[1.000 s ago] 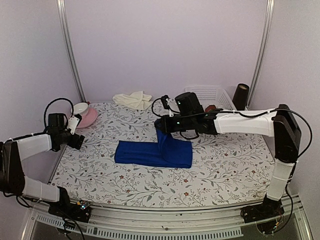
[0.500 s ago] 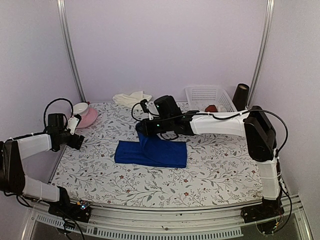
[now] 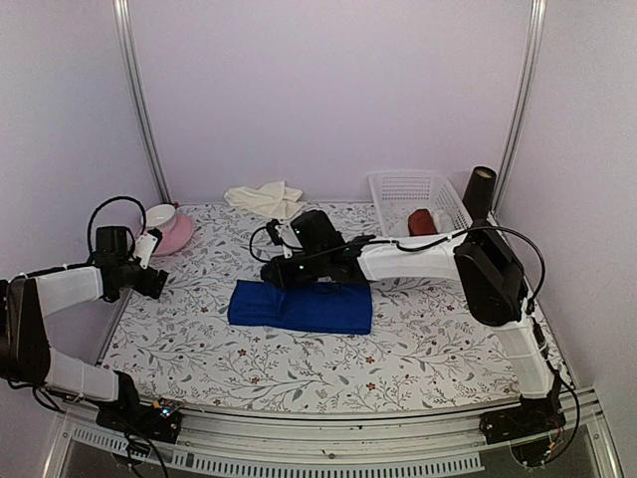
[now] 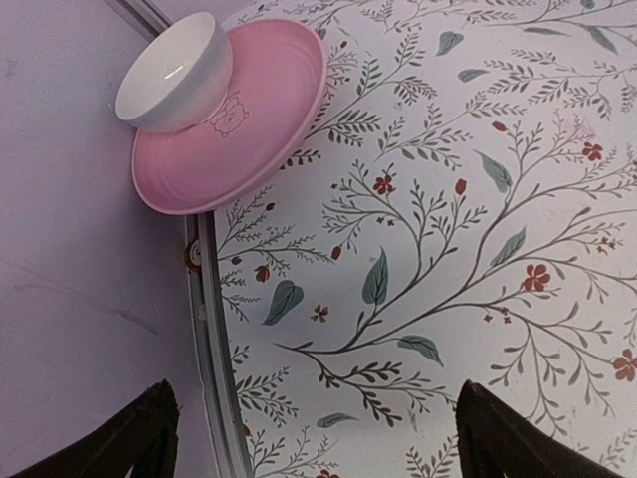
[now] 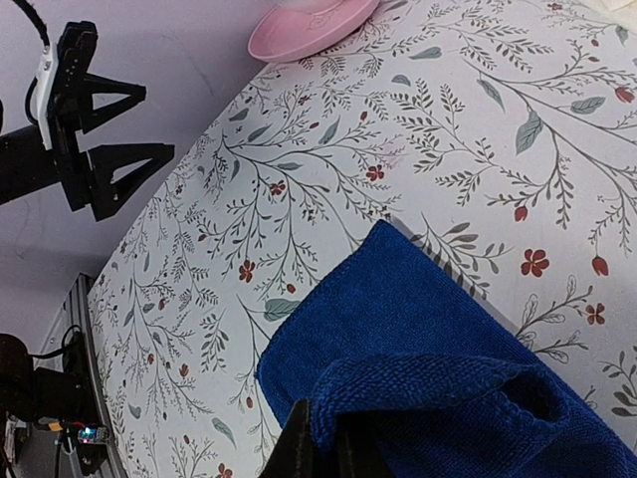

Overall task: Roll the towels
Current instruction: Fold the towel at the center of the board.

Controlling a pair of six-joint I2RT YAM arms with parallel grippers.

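We stretch our right arm low across the table (image 3: 438, 339), the forearm running from 3 o'clock toward the centre. The right gripper (image 3: 277, 273) is pinched tight on a raised fold of the blue towel (image 3: 309, 307), near its 11 o'clock corner. Our left arm sits bent at the 9 o'clock edge. The left gripper (image 3: 154, 282) is spread wide and holds nothing. The blue towel lies at the table's centre, doubled over into a thick band, with a bunched lip at the grip. The cream towel (image 3: 265, 197) sits crumpled at the 12 o'clock edge, well apart.
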